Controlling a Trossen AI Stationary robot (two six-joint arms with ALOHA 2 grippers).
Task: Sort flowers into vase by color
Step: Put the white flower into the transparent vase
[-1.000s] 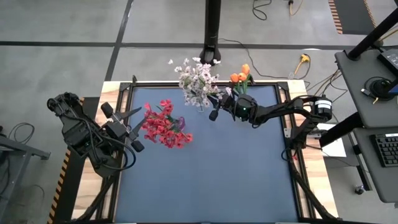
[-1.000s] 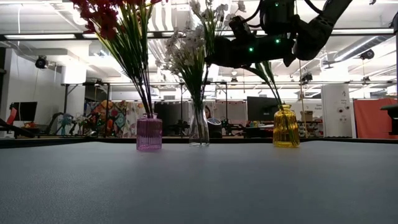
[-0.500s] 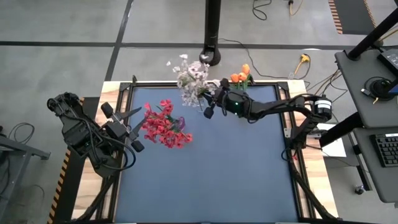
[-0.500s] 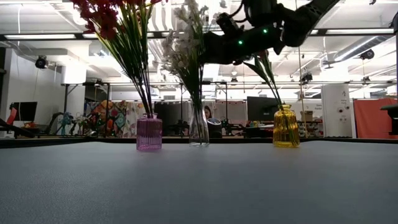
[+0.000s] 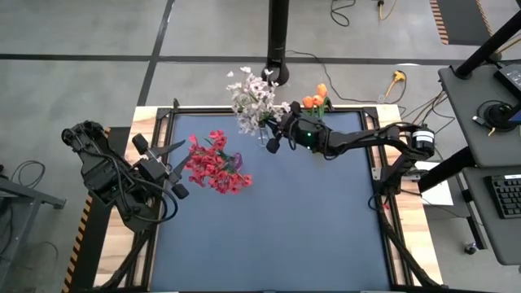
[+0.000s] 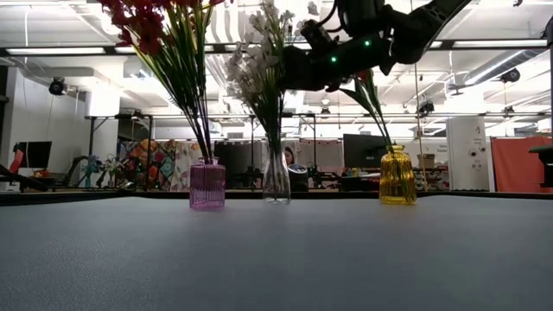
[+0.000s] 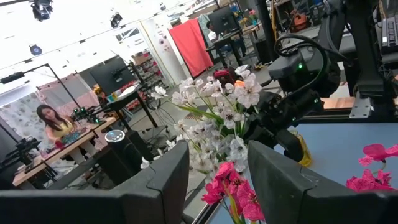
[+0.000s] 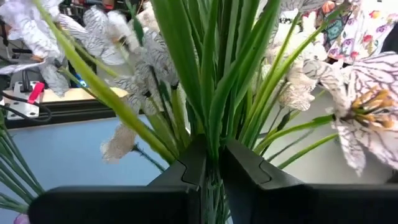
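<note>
Three bunches of flowers stand in vases along the far side of the blue table. The red flowers are in a purple vase. The white flowers are in a clear vase. The orange flowers are in a yellow vase. My right gripper is shut on the white flowers' stems, well above the clear vase. My left gripper stands open at the table's left edge, beside the red flowers, holding nothing. My right gripper pinches the white flowers' green stems between its two fingers, several stems together, below the blossoms. The fingers come level from the table's right and lie across the stems. The stems stand nearly upright, with their lower ends in the clear vase.
The table has a dark frame around its blue mat. The near half of the mat holds nothing. A black post rises behind the far edge. Beyond the table lies a workshop, where a person sits at a desk.
My right gripper has gone a little toward the table's left edge, still shut on the white stems. The white blossoms have swung left with it, while the clear vase has stayed where it was.
</note>
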